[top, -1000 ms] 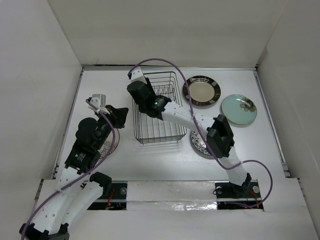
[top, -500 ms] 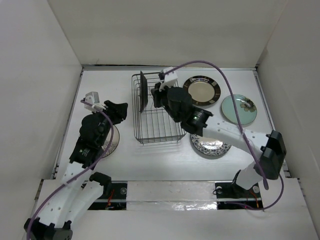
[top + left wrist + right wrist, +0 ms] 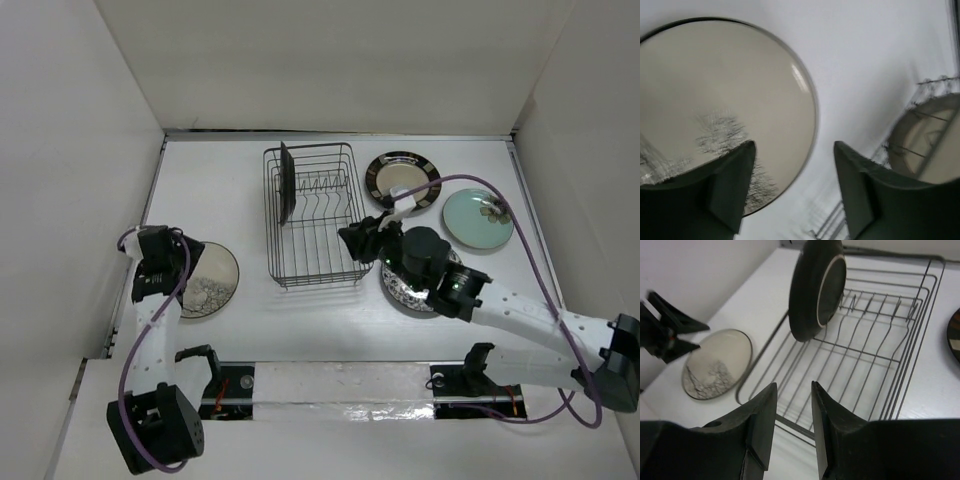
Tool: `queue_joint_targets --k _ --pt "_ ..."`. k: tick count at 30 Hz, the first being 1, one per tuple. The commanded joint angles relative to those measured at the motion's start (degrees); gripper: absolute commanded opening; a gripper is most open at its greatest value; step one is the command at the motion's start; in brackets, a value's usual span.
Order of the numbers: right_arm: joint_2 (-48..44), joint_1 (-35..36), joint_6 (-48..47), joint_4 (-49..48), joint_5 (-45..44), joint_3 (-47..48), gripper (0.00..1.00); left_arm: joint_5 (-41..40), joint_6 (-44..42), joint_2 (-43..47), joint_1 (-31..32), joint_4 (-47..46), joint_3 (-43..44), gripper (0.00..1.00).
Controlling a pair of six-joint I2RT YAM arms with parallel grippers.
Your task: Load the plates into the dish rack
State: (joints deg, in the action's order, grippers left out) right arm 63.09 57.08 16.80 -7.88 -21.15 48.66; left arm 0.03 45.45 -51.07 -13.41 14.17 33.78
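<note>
Right pincer (image 3: 793, 388) retreated; dish rack (image 3: 312, 284) holds one plate (image 3: 286, 183), four outside.

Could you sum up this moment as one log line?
dish rack: one dark plate upright | left end effector: open, near speckled plate | right end effector: open, empty

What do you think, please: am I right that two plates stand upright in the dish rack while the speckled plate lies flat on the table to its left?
Not quite: only one plate stands upright in the dish rack, as the top external view shows. The speckled plate does lie flat on the table to its left.
</note>
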Motion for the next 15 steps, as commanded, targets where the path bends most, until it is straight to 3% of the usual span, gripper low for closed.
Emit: queue_joint_targets --k 1,3,5,9,15 --pt "-5.6 0.2 2.2 -2.1 4.4 -0.5 0.40 -12.6 3.9 0.2 -2.1 15.6 2.9 0.66" --pt "-7.8 0.2 2.4 -0.7 5.8 -1.2 0.41 -11.2 3.9 -2.4 -2.1 19.9 4.4 0.75" --pt "-8.9 0.2 1.9 0.9 4.5 -2.3 0.41 -8.0 5.3 -6.5 -2.1 24.0 4.5 0.76" --pt "-10.3 -3.5 0.6 6.1 -0.3 -2.8 0.41 -10.4 8.0 -9.9 -2.1 31.2 6.1 0.77" --pt "-13.3 -11.3 1.3 4.4 8.5 -4.9 0.41 -8.7 8.8 -14.8 -0.6 34.9 7.4 0.81"
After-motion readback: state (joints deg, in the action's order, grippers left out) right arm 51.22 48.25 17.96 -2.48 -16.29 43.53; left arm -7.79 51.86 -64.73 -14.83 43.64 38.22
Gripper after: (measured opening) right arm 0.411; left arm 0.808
